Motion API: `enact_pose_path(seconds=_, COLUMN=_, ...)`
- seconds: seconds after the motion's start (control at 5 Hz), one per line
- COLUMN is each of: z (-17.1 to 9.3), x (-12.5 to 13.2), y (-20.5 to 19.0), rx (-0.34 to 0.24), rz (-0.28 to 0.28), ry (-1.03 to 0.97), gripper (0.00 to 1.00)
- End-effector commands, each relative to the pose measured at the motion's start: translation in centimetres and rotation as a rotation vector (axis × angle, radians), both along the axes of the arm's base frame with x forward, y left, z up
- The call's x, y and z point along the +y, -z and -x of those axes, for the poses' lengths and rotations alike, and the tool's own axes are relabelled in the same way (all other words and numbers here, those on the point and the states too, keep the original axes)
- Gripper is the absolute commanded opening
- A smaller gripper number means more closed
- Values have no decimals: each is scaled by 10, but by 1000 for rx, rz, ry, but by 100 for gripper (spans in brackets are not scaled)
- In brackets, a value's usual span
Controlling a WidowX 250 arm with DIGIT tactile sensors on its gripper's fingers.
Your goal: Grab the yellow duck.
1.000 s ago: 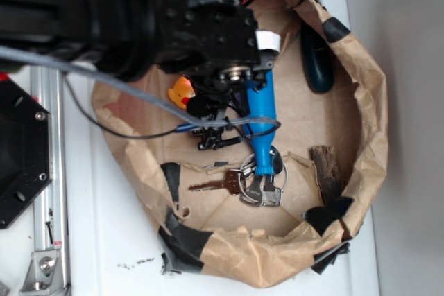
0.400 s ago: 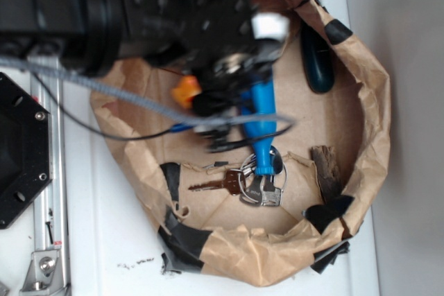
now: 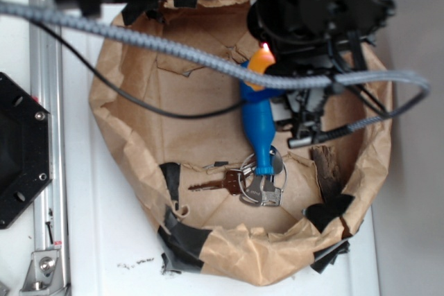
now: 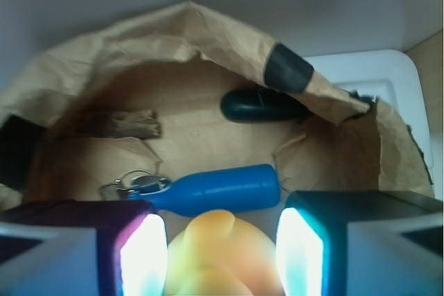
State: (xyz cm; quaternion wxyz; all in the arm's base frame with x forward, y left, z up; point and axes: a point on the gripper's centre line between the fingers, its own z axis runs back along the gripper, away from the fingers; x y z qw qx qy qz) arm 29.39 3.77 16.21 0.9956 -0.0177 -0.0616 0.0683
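Gripper (image 4: 222, 254): closed on duck (image 4: 220, 251), apparently held above the bag floor. Arm enters from 12 o'clock over paper bag (image 3: 125, 143). Blue bottle (image 4: 222, 188) lies just beyond; keys (image 3: 253, 185) at 6.

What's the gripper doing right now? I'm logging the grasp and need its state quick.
Gripper: shut on the yellow duck, which sits between its fingers, lifted above the blue bottle.
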Motion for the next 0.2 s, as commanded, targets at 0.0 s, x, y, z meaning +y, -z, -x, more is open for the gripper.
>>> enact_pose_path(seconds=0.0, z=-1, x=-9, y=-18, rx=-50, rz=10, ry=30, gripper=0)
